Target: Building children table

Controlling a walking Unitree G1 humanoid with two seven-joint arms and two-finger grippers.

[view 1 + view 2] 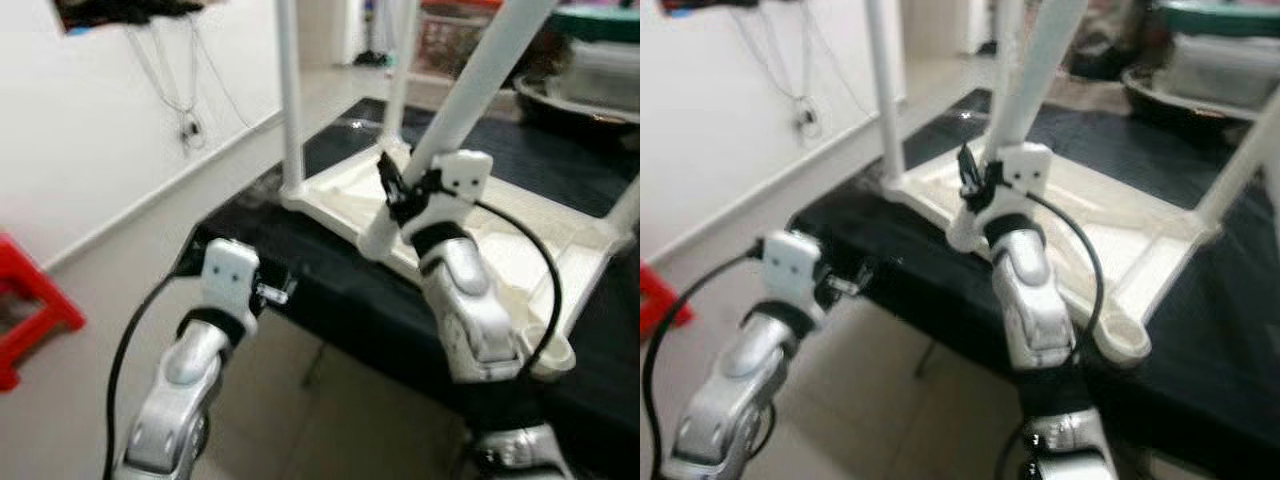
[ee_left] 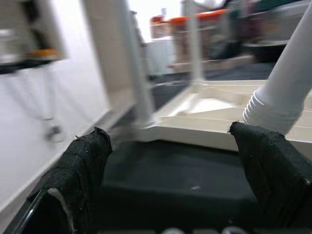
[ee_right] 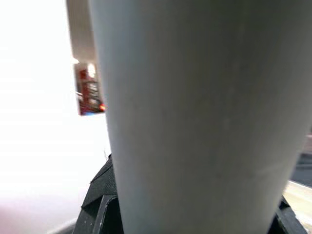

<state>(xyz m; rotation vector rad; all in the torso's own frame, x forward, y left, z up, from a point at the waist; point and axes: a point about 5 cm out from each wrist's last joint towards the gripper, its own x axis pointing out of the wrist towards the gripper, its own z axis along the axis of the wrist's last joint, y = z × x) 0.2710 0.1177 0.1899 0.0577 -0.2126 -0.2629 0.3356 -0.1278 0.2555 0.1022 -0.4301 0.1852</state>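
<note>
A white children's table top lies upside down on a black-covered table. Three white legs stand upright in its far corners and near left corner. My right gripper is shut on a fourth white leg, which leans over the top's near edge; that leg looms close in the right wrist view. Lower and to the left, my left gripper is open at the black table's near edge, holding nothing. Its black fingers frame the table top in the left wrist view.
A red stool stands on the tan floor at the left. A white wall with hanging cables runs along the left. Containers and a basin crowd the back right. An empty leg socket sits at the top's near right corner.
</note>
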